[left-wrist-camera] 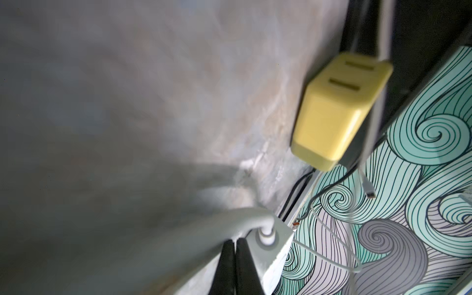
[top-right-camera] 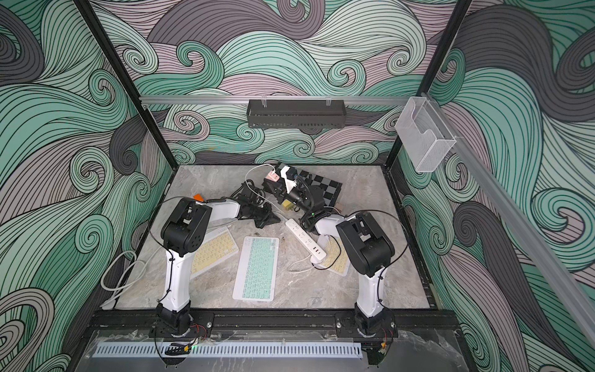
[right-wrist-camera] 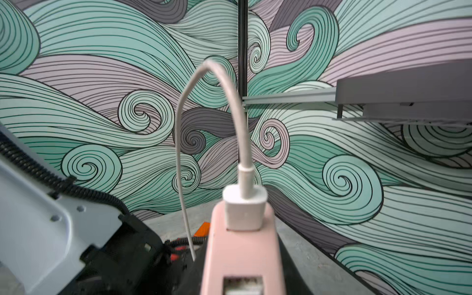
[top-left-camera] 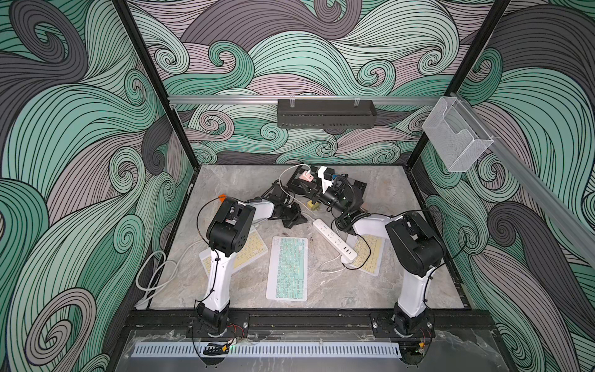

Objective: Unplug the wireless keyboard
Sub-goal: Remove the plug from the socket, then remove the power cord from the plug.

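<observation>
A black slotted tray hangs on the back rail; its inside is hidden from this angle. A clear plastic holder hangs on the side rail, and the wall pattern shows through it.

On the marbled tabletop lie three wireless keyboards. One with mint keys is in the front middle. One with yellow keys lies partly under the left arm. Another with yellow keys lies partly under one white power strip. There are two chargers: a yellow one resting on the tabletop and a pink USB charger held off it. A chessboard lies at the back.

The right claw pinches the pink USB charger between its black fingers. A white USB plug sits seated in that charger, and its thin white cable arches up and drops away. The left claw is pressed almost together, with only a slit between the fingers and nothing visibly pinched. Its tips are just beside the thick cord entering the power strip. A small loose connector dangles on a thin cable. Which keyboard it belongs to cannot be told.
</observation>
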`<control>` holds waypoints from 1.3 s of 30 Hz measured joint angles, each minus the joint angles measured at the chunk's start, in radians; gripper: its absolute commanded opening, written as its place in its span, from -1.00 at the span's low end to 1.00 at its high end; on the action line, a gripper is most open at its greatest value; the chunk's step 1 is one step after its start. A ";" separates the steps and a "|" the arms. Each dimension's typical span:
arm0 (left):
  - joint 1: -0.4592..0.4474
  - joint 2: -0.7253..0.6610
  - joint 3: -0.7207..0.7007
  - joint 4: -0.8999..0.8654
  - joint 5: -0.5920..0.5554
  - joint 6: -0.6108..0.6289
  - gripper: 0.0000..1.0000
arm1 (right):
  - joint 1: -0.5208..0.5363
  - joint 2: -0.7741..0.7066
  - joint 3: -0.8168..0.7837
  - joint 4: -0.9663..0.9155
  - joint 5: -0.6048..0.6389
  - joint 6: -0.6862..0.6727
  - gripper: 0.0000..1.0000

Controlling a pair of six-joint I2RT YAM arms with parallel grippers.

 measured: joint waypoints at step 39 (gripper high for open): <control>0.147 -0.788 0.130 -0.647 -0.082 0.652 -0.10 | -0.073 -0.336 0.124 -0.782 0.106 -1.378 -1.00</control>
